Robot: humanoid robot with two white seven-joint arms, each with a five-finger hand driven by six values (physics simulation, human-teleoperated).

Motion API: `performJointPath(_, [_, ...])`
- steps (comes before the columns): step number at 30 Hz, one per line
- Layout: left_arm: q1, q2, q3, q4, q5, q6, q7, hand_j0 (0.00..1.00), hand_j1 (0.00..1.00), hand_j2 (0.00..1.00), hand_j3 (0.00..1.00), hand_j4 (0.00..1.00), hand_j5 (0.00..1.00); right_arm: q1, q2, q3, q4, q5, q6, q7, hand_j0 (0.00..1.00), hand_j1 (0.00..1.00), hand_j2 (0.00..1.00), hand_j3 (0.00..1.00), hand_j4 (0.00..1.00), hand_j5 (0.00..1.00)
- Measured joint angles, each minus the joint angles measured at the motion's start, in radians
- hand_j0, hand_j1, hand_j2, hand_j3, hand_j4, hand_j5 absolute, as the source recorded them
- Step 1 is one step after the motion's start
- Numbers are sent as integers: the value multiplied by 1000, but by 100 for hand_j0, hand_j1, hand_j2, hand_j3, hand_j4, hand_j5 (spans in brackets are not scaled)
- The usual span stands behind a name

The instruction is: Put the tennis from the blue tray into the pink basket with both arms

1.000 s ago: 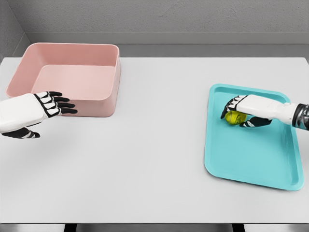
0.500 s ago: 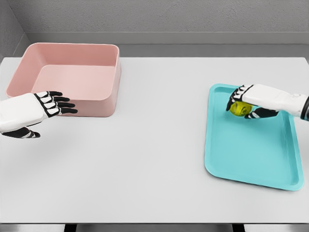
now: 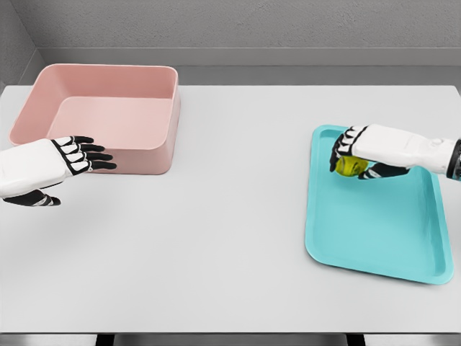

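Note:
A yellow-green tennis ball (image 3: 349, 166) is held above the far end of the blue tray (image 3: 382, 238), with my right hand (image 3: 354, 160) shut on it from above. The pink basket (image 3: 101, 115) stands at the far left of the table and holds nothing. My left hand (image 3: 81, 160) hovers just in front of the basket's near wall, fingers stretched out flat and holding nothing.
The white table (image 3: 216, 238) spreads wide between basket and tray. A grey wall (image 3: 245, 29) runs behind the table's far edge.
The right hand lifted the ball off the tray floor, then shifted slightly left with it. The left hand has stayed where it was.

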Motion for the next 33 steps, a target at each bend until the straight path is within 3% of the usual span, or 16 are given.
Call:
performJointPath(13, [0, -3, 0, -2, 0, 0, 0, 100, 100, 100, 100, 100, 100, -2, 27, 9, -84, 1, 0, 13, 52, 52, 52, 52, 52, 52])
performJointPath(24, [0, -4, 0, -2, 0, 0, 0, 100, 100, 100, 100, 100, 100, 2, 93, 13, -152, 10, 0, 52, 48, 48, 48, 48, 48, 48])
performJointPath(33, [0, -3, 0, -2, -1, 0, 0, 100, 100, 100, 100, 100, 100, -3, 142, 13, -164, 30, 0, 66, 48, 48, 48, 48, 48, 48])
